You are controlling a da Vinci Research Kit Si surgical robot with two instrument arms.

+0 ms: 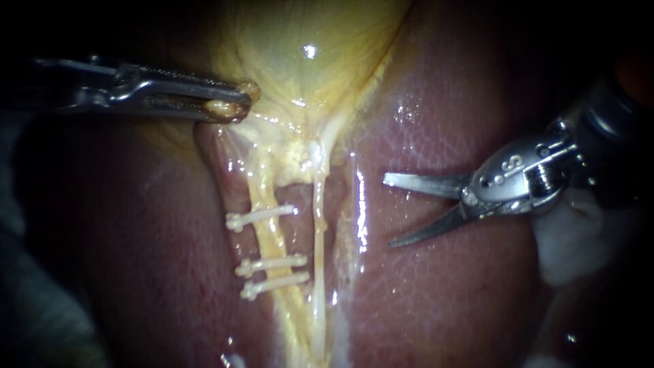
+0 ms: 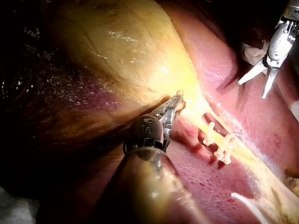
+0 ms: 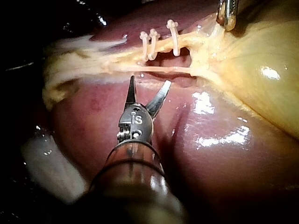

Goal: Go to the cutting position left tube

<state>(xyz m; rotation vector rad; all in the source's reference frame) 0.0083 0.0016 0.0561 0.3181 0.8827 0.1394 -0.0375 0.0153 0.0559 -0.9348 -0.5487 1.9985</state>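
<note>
Pincer [image 1: 388, 211] of my right instrument, a pair of scissor-like blades, is standing well open and gripping nothing, hovering over the liver [image 1: 436, 293] to the right of both tubes. Its shaft is coming in from the right, and the blades are pointing toward the tubes, roughly level with the clipped stretch. I judge the approach to be under way but not finished, since the blades are well apart from the left tube. Nearest ahead of them, as the right wrist view shows, the thin right tube [image 1: 319, 204] is lying bare of clips. Just beyond it the thicker left tube [image 1: 271, 238] is carrying three clips [image 1: 262, 217], one alone and two close together. The next move is probably calling for the open blades to pass the right tube without snagging it. They would then come astride the left tube in the bare stretch between the single clip and the pair. Farthest off, the left instrument's pincer [image 1: 242, 102] is clamping closed on a fold of tissue at the gallbladder [image 1: 327, 41] neck, seemingly pulling it taut.
</note>
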